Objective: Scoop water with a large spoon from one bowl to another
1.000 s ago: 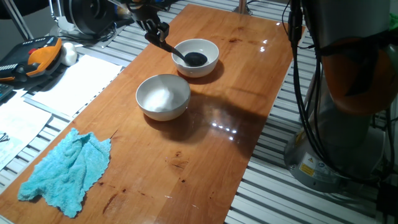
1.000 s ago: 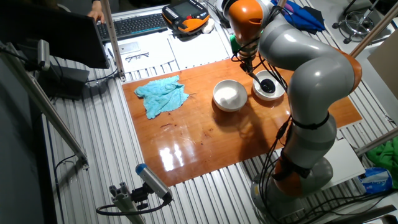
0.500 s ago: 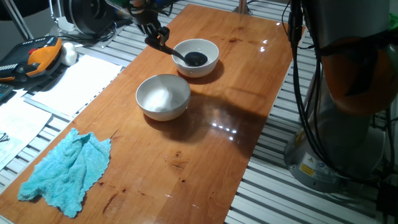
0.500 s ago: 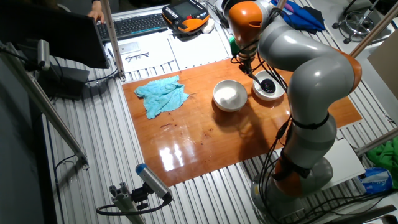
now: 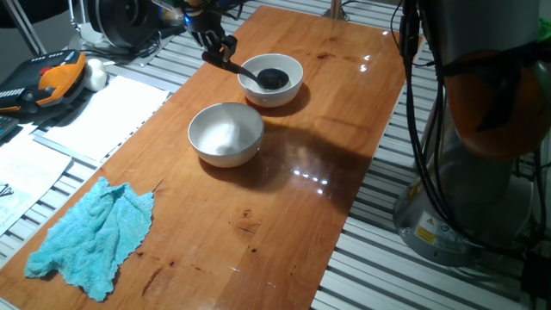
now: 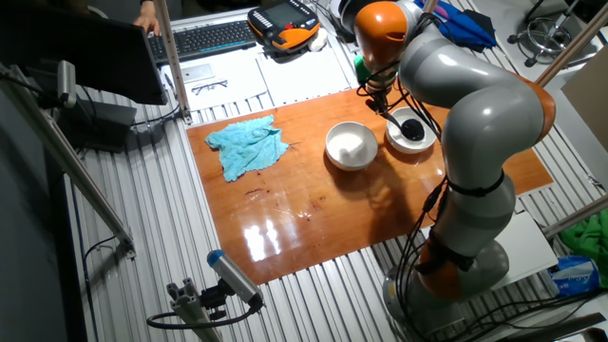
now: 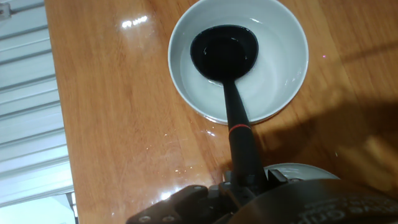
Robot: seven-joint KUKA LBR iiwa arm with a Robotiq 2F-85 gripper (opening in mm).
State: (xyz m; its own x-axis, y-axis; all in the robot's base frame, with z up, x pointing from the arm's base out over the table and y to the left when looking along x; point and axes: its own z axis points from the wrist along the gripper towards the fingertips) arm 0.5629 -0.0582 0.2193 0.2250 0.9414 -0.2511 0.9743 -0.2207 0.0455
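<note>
My gripper [image 5: 218,53] is shut on the handle of the large spoon [image 7: 229,68], a black ladle. Its round head [image 5: 273,79] hangs over the far white bowl [image 5: 291,89], and it holds water [image 7: 224,51], as the hand view shows. More water lies in that bowl [image 7: 283,56], faint against the white. The near white bowl [image 5: 225,133] stands closer to the camera; I cannot tell if it holds water. In the other fixed view the ladle head [image 6: 411,125] sits over the right bowl [image 6: 425,142], with the second bowl [image 6: 351,146] to its left.
A crumpled turquoise cloth [image 5: 92,236] lies at the near left end of the wooden table [image 5: 284,207]. Papers [image 5: 103,116] and an orange-black device [image 5: 52,79] lie beyond the table's left edge. The robot base [image 5: 482,129] stands at the right.
The gripper and the ladle have hardly moved; the ladle head is still over the far bowl.
</note>
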